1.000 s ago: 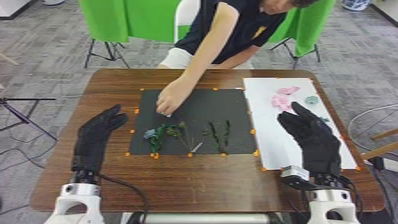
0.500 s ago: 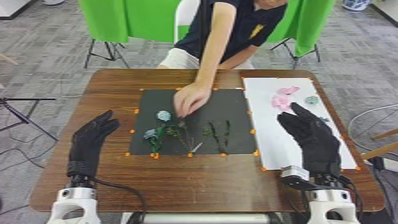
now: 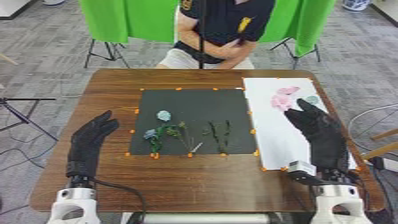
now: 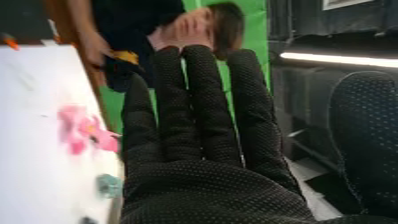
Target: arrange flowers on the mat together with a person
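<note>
The dark mat (image 3: 204,100) lies in the middle of the frame, where the work can be reached from either side of the table (image 3: 204,192). Orange tabs (image 3: 253,131) dot its border, probably to pin it flat so that light stems don't slide with it.

On its lower left part, a blue flower (image 3: 150,133) sits beside green leaves (image 3: 156,145), with a pale blue bloom (image 3: 163,115) above them, likely set higher to give the arrangement a peak. Thin sprigs (image 3: 185,132) stand next to them as filler, their stems running down towards the mat's lower edge, close to a pale stick (image 3: 196,148). Two green stems (image 3: 218,136) lie upright and bare at their tops, which suggests they are waiting for blooms.

Those would come from the white sheet (image 3: 277,145) at the right of the frame, which seems to serve as the supply area: pink flowers (image 3: 282,101) and a blue-green bloom (image 4: 108,185) lie there, kept apart from the finished part.

The right hand (image 3: 315,132) is open and empty over the sheet, fingers straight near the blue-green bloom, well placed to pick next. The left hand (image 3: 89,142) is open and empty too, at the left of the frame beside the mat, out of the way.
</note>
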`<state>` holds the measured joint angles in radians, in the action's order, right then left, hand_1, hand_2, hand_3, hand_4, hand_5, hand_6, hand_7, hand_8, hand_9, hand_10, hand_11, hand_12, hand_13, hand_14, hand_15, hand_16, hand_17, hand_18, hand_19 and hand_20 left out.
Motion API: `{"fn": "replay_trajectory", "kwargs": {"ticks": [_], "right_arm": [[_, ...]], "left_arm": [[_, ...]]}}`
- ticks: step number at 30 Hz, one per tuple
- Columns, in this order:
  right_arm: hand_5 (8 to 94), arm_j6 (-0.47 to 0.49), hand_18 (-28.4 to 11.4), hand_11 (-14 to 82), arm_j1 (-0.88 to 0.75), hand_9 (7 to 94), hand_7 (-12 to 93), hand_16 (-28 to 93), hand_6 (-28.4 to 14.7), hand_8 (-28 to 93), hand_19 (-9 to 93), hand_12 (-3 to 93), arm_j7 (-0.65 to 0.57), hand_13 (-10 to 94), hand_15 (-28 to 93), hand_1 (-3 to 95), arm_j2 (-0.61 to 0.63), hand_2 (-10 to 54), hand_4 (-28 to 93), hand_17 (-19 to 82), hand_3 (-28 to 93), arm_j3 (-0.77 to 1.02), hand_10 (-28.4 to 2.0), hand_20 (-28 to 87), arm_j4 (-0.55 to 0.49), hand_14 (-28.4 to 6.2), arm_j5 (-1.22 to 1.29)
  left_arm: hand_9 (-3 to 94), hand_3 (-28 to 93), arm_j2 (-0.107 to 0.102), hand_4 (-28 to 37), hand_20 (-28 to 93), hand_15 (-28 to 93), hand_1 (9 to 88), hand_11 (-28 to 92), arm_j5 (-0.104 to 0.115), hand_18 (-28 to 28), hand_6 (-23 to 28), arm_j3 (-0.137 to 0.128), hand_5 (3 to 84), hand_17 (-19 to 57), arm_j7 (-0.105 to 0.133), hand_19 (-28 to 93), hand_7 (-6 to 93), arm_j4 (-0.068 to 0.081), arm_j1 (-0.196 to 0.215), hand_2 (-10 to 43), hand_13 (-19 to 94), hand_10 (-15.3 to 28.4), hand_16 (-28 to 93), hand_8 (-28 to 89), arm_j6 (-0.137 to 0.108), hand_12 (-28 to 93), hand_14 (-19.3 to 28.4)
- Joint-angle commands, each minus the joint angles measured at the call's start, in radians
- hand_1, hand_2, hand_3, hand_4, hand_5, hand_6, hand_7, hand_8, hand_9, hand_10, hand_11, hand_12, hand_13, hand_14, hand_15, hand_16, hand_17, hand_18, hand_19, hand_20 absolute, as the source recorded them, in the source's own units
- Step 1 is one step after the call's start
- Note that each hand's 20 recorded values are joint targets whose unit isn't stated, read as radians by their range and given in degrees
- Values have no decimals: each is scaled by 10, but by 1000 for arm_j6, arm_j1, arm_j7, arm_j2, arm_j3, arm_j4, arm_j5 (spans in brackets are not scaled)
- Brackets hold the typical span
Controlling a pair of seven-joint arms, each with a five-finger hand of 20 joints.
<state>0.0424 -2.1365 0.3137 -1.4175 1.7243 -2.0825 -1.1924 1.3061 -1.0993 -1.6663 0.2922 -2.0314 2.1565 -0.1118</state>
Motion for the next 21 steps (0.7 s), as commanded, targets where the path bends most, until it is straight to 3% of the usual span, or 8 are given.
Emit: {"fn": "replay_trajectory", "kwargs": {"ticks": [1, 5, 8, 10, 13, 15, 21], "right_arm": [[546, -187, -131, 78, 116, 576, 138, 182, -11, -84, 60, 164, 39, 468, 152, 170, 193, 3, -189, 258, 805, 94, -157, 355, 3, -136, -111], [550, -357, -131, 79, 179, 559, 147, 188, -13, -87, 151, 169, -214, 481, 151, 208, 310, -45, -181, 276, 776, 127, -154, 396, 2, -136, -468], [542, -339, -135, 84, 243, 544, 145, 207, -18, -83, 268, 177, -337, 502, 154, 246, 405, -82, -174, 288, 758, 120, -151, 414, 65, -129, -736], [535, -239, -144, 87, 271, 541, 145, 230, -22, -83, 401, 183, -426, 538, 168, 270, 444, -94, -176, 302, 749, 127, -151, 426, 86, -132, -905], [538, -102, -154, 94, 329, 535, 144, 234, -24, -82, 492, 182, -564, 561, 210, 289, 513, -95, -186, 316, 734, 73, -164, 419, 126, -135, -1093], [541, 14, -159, 90, 363, 537, 141, 237, -25, -82, 523, 178, -615, 579, 239, 297, 538, -95, -191, 330, 724, 47, -173, 419, 154, -137, -1153], [557, 186, -170, 110, 441, 625, 121, 223, -22, -77, 608, 170, -679, 668, 295, 315, 592, -95, -211, 393, 701, -63, -181, 408, 257, -124, -1274]], "left_arm": [[482, 648, 9, -222, 167, 113, 234, 170, 7, 122, 51, 0, 477, 58, 5, 84, 112, 5, 19, 22, 390, 141, 24, -61, -13, 127, 172], [481, 647, 4, -221, 166, 114, 233, 170, 12, 122, 50, -1, 477, 58, 3, 83, 114, 1, 23, 23, 391, 141, 24, -60, -17, 127, 172], [481, 646, 2, -222, 166, 114, 234, 171, 11, 122, 51, -1, 477, 58, 2, 83, 112, -2, 27, 23, 391, 141, 24, -61, -21, 127, 171], [481, 646, 2, -221, 166, 115, 234, 171, 10, 122, 51, -1, 477, 57, 2, 83, 112, -3, 28, 24, 391, 141, 24, -61, -24, 127, 171], [481, 645, 0, -220, 167, 114, 234, 170, 12, 122, 51, 2, 477, 57, 2, 83, 111, -5, 28, 24, 391, 141, 24, -61, -24, 127, 172], [481, 645, 0, -220, 167, 114, 234, 169, 11, 122, 51, 3, 477, 57, 0, 83, 111, -5, 27, 24, 391, 141, 24, -61, -22, 127, 171], [480, 646, 0, -219, 167, 113, 234, 167, 11, 122, 51, 4, 474, 57, -3, 82, 109, -5, 25, 24, 389, 141, 25, -60, -21, 128, 172]]}}
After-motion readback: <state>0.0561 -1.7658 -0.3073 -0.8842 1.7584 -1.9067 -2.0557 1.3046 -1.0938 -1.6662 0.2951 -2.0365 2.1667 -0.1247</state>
